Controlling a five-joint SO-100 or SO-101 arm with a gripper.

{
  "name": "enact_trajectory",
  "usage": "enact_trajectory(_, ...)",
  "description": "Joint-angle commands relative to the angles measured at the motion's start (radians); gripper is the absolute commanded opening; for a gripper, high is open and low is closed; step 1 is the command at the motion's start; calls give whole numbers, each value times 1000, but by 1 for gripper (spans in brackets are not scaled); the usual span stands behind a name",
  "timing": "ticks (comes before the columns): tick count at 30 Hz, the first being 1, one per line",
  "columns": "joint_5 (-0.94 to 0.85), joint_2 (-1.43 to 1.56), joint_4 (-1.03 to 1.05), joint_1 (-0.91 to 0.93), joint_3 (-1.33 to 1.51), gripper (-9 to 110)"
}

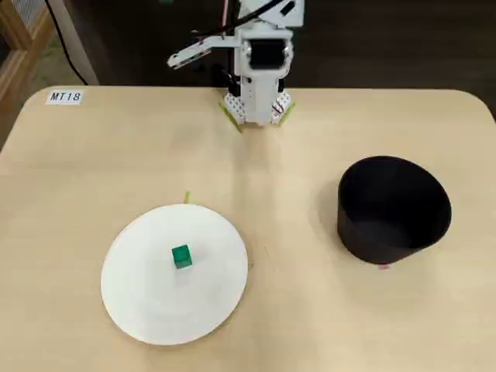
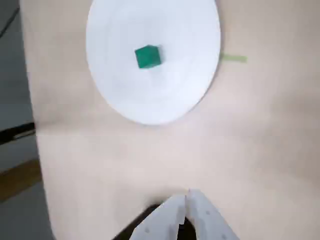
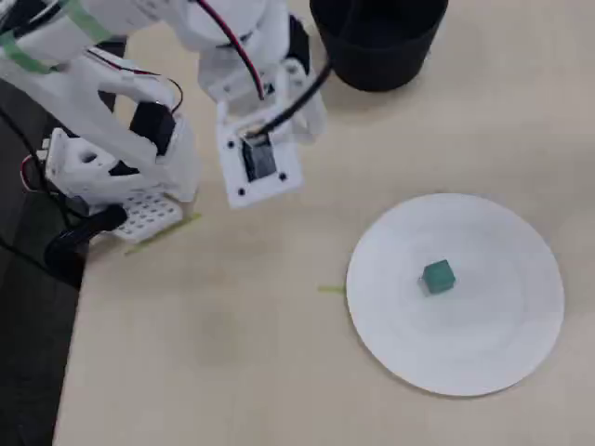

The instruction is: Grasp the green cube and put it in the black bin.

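Observation:
The green cube (image 1: 181, 256) (image 2: 148, 56) (image 3: 437, 276) sits near the middle of a flat white plate (image 1: 155, 310) (image 2: 150, 100) (image 3: 465, 358). The black bin (image 1: 387, 236) (image 3: 372, 65) stands upright on the table, well to the right of the plate in a fixed view. My gripper (image 2: 186, 199) enters the wrist view from the bottom edge with its white fingertips touching, shut and holding nothing. It hangs high over bare table, far short of the plate. In a fixed view the gripper (image 1: 177, 59) is folded back at the arm's base, pointing forward and down.
A short green tape strip (image 1: 187, 198) (image 2: 232, 58) (image 3: 330, 289) lies just off the plate's rim. The arm's base (image 1: 256, 105) (image 3: 121, 200) is mounted at the table's far edge. A label "MT18" (image 1: 64, 97) marks one corner. The table edge (image 2: 31, 125) runs down the wrist view's left.

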Motion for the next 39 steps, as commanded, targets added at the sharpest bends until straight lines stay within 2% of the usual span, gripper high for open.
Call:
enact_trajectory(1,-69,-137,-77,34,-41,0)
enact_trajectory(10,-80,-318,-328,103,-74,0)
enact_trajectory(18,-229,-603,-379,104,-221,0)
enact_trajectory(26,-241,-729,-422,158,-313,0)
enact_trajectory(28,-256,-741,-430,158,-324,13)
enact_trajectory(31,-265,-764,-439,153,-341,22)
enact_trajectory(39,-279,-900,-446,149,-410,26)
